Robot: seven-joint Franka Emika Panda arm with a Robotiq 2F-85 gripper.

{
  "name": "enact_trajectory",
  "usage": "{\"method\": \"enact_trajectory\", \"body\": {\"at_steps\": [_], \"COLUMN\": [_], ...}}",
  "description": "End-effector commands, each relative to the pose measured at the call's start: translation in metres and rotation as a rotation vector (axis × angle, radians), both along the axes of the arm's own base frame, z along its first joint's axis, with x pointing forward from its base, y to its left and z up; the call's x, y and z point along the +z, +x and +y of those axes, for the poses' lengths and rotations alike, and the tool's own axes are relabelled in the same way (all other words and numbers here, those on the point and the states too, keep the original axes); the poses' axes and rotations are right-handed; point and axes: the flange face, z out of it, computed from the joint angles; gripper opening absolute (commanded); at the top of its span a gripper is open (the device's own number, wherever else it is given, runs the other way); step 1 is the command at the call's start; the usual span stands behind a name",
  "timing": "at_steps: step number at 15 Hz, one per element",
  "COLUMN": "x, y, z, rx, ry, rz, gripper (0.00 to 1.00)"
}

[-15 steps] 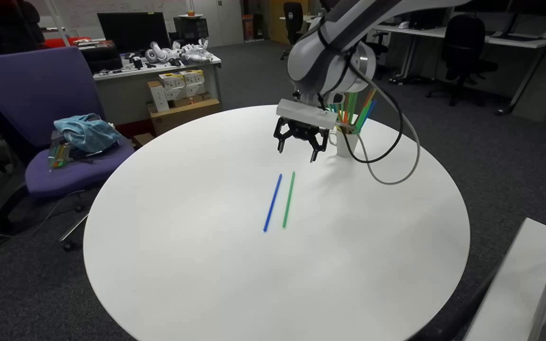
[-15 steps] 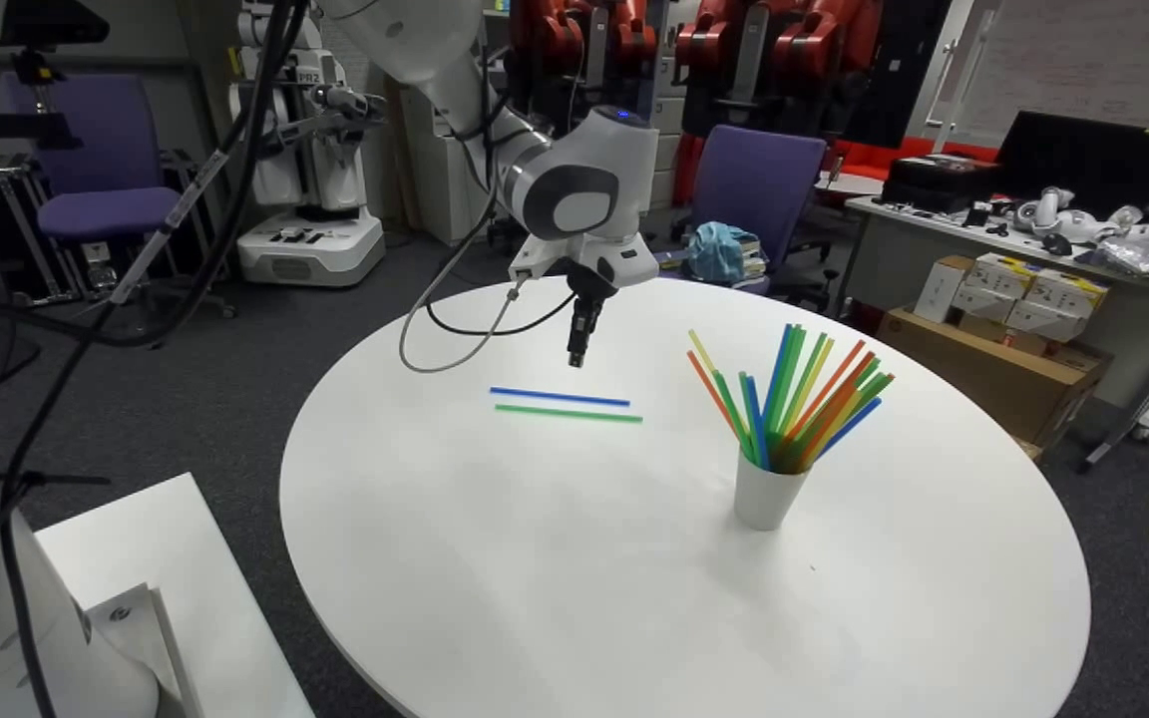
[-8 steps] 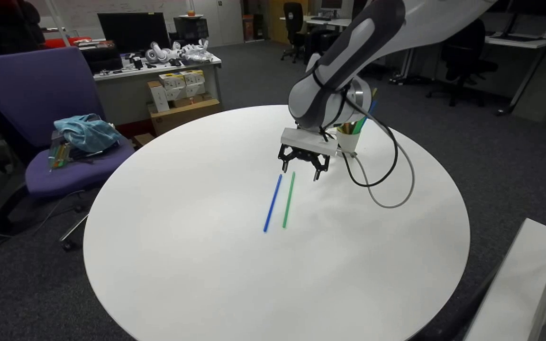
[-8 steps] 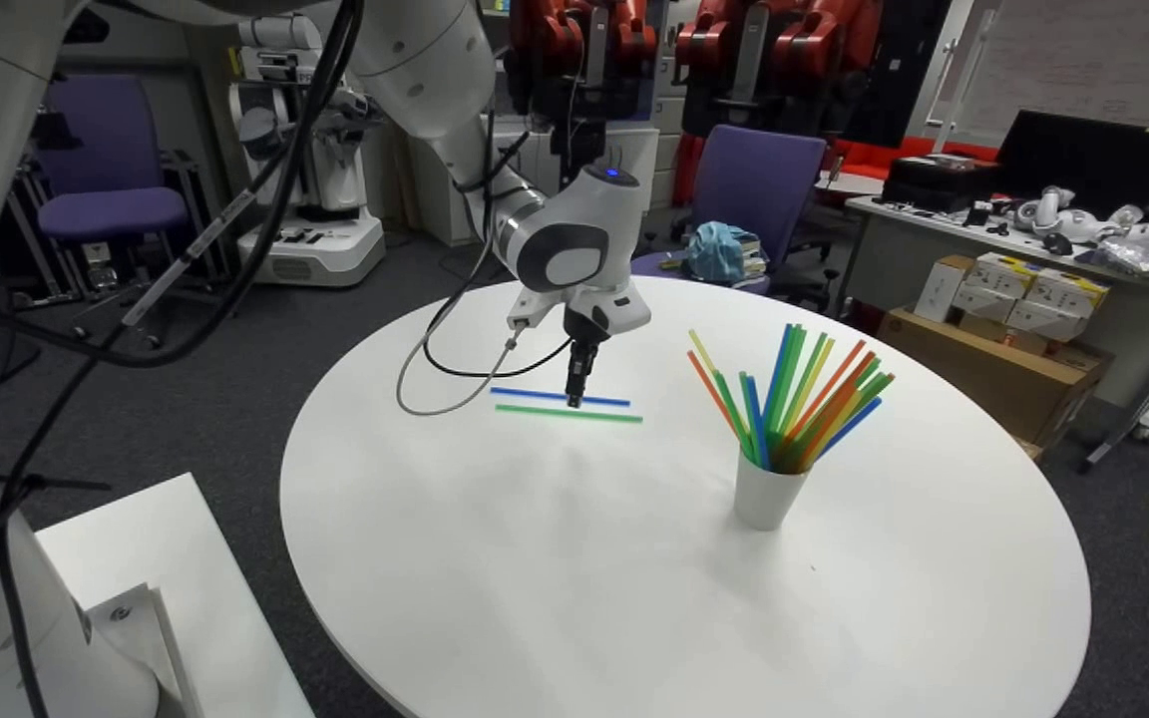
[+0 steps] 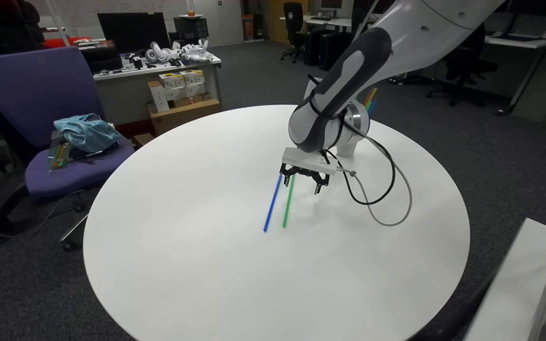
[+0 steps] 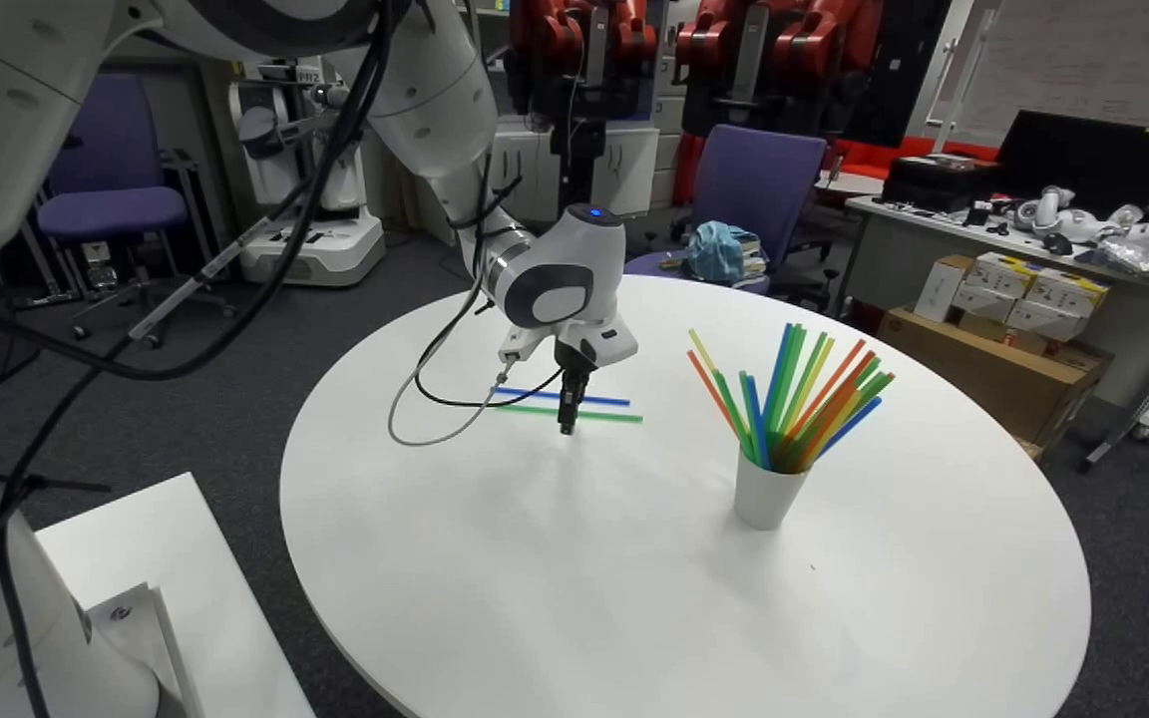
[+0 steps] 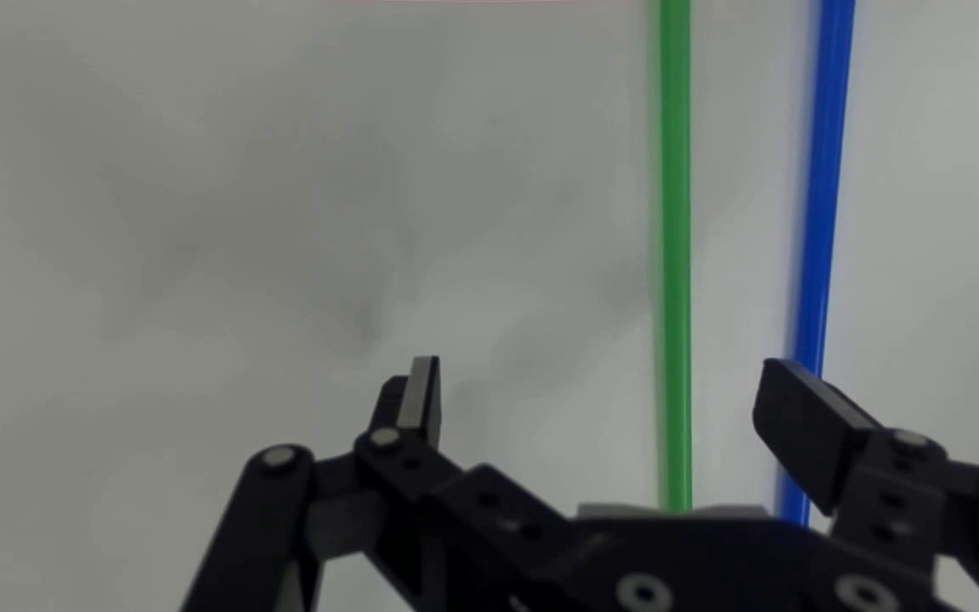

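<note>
Wrist view: the fingers [image 7: 804, 421] stand spread wide apart, and a green straw [image 7: 676, 255] runs lengthwise through the gap between them, nearer the finger at the right of that view. A blue straw [image 7: 825, 170] lies just beside it, slightly slanted — the same finger hides a stretch of it. In an exterior view, the fingertips [image 6: 568, 421] show in front of the two straws, about halfway along their length; from where I stand, how high they hang cannot be told. Both straws rest, apart from each other and nearly parallel, on a round white desk [image 5: 206, 274]. Above the fingers, the white-and-grey arm [image 5: 410, 42] slants down over the desk, with a grey cable [image 5: 411, 194] and a black cable [image 5: 393, 175] looping beside it. Well apart from the fingers, on the same desk, a white cup [image 6: 767, 501] stands upright, holding a fanned bundle of coloured straws [image 6: 779, 449] — green, blue, yellow and orange. Near the round desk, a white side desk [image 6: 215, 618] carries the arm's base [image 6: 76, 648]. Beyond, a purple chair [image 5: 40, 94] bears a blue cloth [image 5: 86, 133] on its seat. Past the chair stand a black monitor [image 5: 134, 33] and a stack of boxes [image 5: 178, 90]; elsewhere in the room are a white wheeled robot [image 6: 350, 249] and red robot arms [image 6: 814, 55].
</note>
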Motion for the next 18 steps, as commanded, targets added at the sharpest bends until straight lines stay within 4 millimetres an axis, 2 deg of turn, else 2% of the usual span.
{"method": "enact_trajectory", "body": {"at_steps": [1,5,12,18], "x": [0.002,-0.001,0.009,0.003], "y": [-0.004,-0.002,0.008,0.006], "z": [0.002,0.005,0.012,0.022], "rx": [0.024,0.022,0.027,0.036], "ry": [-0.023,-0.074,-0.193,-0.214], "rz": [-0.026,-0.047,-0.124,-0.099], "gripper": [1.00,1.00,1.00,1.00]}}
